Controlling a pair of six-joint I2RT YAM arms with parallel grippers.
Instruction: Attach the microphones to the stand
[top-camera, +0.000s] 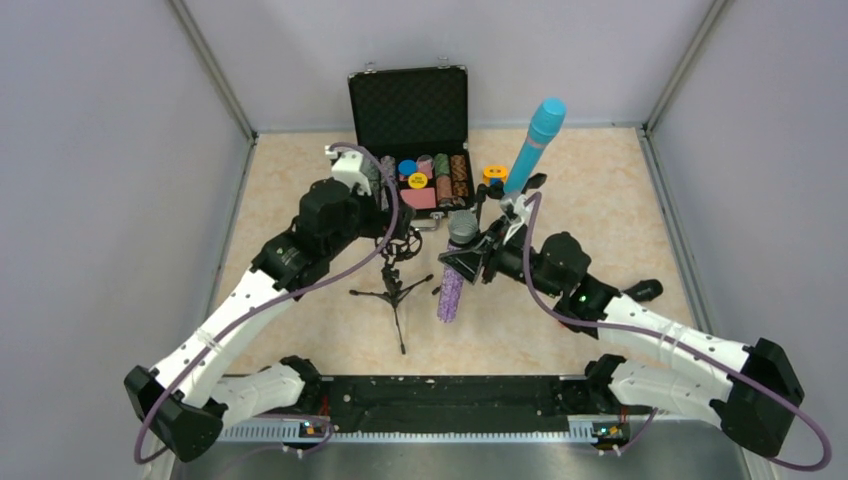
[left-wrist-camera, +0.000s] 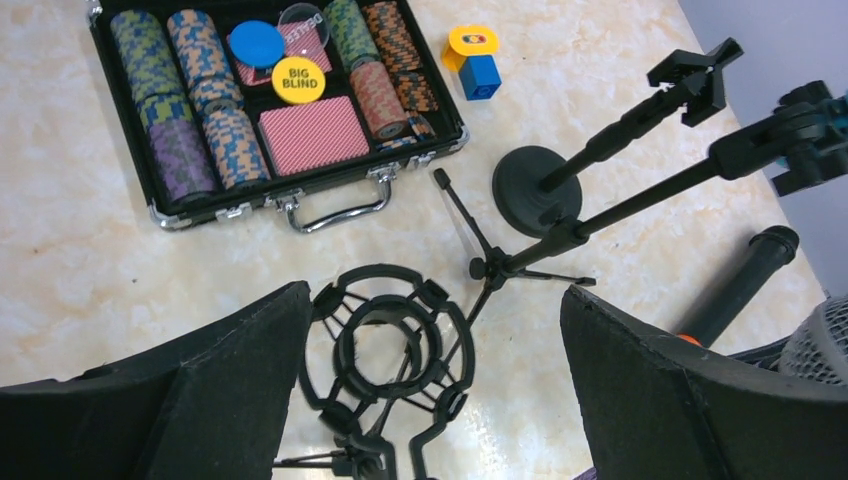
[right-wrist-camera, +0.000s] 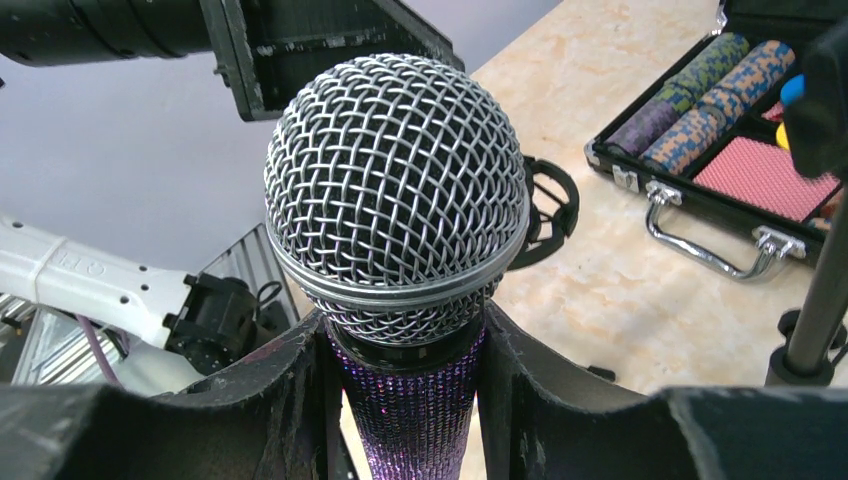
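The glittery purple microphone (right-wrist-camera: 415, 410) with a grey mesh head (right-wrist-camera: 395, 190) stands upright in my right gripper (right-wrist-camera: 410, 380), which is shut on its body just under the head. From above, this microphone (top-camera: 450, 285) hangs beside the small tripod stand (top-camera: 395, 295). My left gripper (left-wrist-camera: 435, 390) is wide open above that stand's ring-shaped shock mount (left-wrist-camera: 385, 350) and touches nothing. The cyan microphone (top-camera: 540, 140) sits tilted in a clip on a taller stand. The black microphone (left-wrist-camera: 740, 285) with an orange end lies on the table to the right.
An open case of poker chips (left-wrist-camera: 270, 100) lies at the back, with a yellow and blue block (left-wrist-camera: 475, 60) beside it. A round-based stand (left-wrist-camera: 535, 185) with an empty clip (left-wrist-camera: 695, 80) and a tripod boom stand (left-wrist-camera: 520, 260) crowd the centre.
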